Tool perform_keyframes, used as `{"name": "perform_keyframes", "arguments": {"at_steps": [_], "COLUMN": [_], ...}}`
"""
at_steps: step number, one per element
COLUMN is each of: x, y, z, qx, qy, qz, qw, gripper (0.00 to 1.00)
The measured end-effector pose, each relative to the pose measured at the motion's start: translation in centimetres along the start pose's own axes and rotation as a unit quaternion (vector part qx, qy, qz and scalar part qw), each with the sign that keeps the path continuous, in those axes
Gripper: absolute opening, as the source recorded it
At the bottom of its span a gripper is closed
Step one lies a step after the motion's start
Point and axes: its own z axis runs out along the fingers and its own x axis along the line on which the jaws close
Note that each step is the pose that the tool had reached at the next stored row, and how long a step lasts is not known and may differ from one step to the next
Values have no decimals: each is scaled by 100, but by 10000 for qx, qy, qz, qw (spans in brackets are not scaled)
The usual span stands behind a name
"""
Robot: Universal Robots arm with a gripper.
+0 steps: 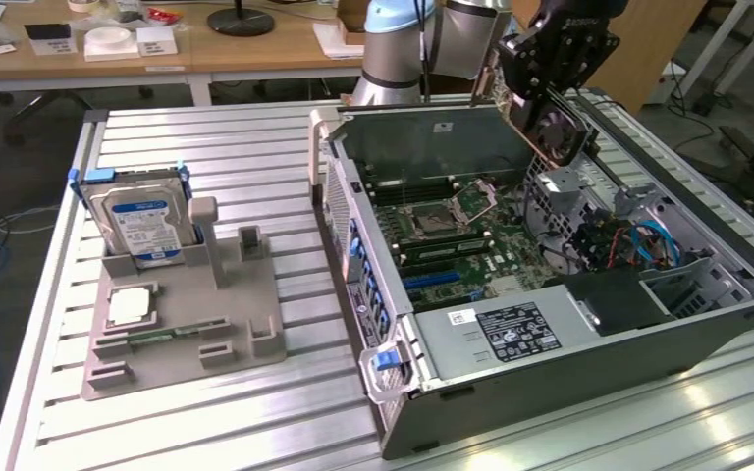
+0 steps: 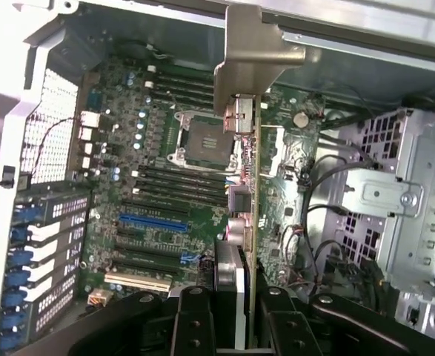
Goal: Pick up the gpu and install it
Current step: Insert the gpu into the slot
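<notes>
Your gripper (image 1: pixel 544 86) is pinching the gpu (image 1: pixel 561 132), which hangs at the upper right of the exterior view, above the open computer case (image 1: pixel 548 363). Keep it upright and parallel to the blue slot (image 2: pixel 152 221) as you line it up. Its contact edge is hidden; alignment is probably unsettled.

Slatted metal bench (image 1: pixel 220 147) carries a gray tray (image 1: pixel 240 294) on the ext. view's left: hard drive (image 1: pixel 137 221) upright at its rear, 1 processor chip (image 1: pixel 133 306) flat in front, memory stick (image 1: pixel 157 337) just beside that. Wooden desk (image 1: pixel 220 54) behind.
</notes>
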Motion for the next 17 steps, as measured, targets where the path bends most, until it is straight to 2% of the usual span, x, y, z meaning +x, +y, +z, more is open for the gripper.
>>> {"name": "perform_keyframes", "arguments": {"at_steps": [4,8,12,17], "x": [0,0,1,1], "y": [0,0,-1,-1], "z": [0,0,0,0], "qx": [-6,-11,-16,-23], "qy": [10,19,27,38], "qz": [-353,-677,-959,-1353], "qw": [9994,9977,9954,9908], "gripper": [28,28,28,28]}}
